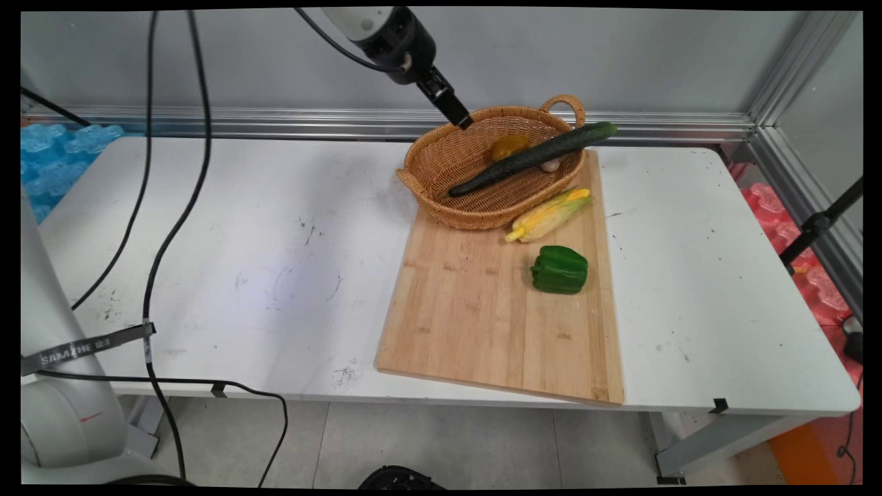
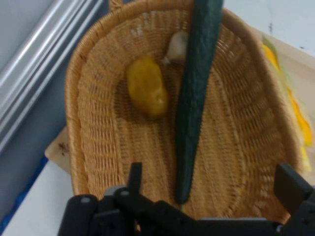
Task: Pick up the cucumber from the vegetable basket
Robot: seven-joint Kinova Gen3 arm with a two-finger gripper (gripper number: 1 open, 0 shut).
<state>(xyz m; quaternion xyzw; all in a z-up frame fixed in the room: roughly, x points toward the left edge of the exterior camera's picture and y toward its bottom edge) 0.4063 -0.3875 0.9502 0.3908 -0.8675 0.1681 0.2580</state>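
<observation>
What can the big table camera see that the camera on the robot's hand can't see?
Only the main view shows the green pepper on the wooden cutting board, the whole white table, the hanging black cables and the basket's handle.

Only the hand view shows the hand up close, its fingers spread apart and empty, above the basket's end.

Both show the wicker basket holding the long cucumber, a yellow vegetable and a small whitish thing, with the corn lying beside it.
</observation>
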